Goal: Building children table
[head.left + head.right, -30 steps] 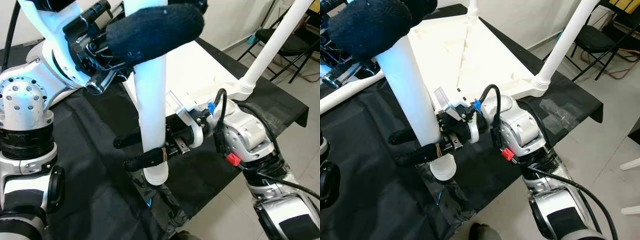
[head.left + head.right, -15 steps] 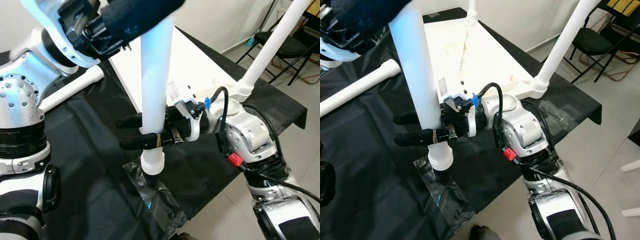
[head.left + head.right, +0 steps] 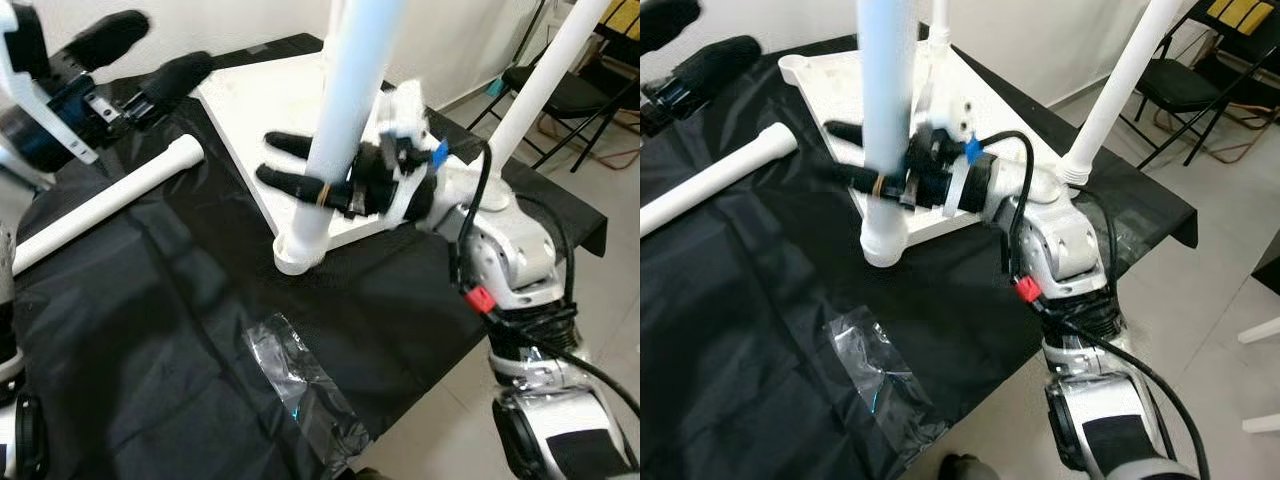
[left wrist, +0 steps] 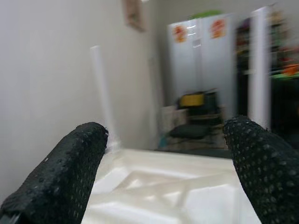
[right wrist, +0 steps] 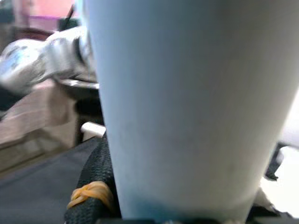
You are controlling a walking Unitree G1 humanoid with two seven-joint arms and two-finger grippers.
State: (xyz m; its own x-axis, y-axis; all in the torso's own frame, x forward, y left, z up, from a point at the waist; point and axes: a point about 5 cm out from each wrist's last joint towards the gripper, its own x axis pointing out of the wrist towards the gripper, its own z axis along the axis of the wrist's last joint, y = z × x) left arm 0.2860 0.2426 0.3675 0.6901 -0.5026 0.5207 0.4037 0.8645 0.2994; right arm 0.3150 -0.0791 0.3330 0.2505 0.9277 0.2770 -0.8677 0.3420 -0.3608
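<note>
Table leg [image 3: 345, 120], gripped low by the right gripper [image 3: 300, 170], looks light, stiff and slippery; hold near its foot. Left gripper [image 3: 135, 60] hangs open.

The two head eyes looked steeply down and forward, sharing the white table top [image 3: 262, 110] and upright leg [image 3: 885, 120], while the left wrist camera faced across that top from afar and the right wrist camera pressed against the leg.
</note>
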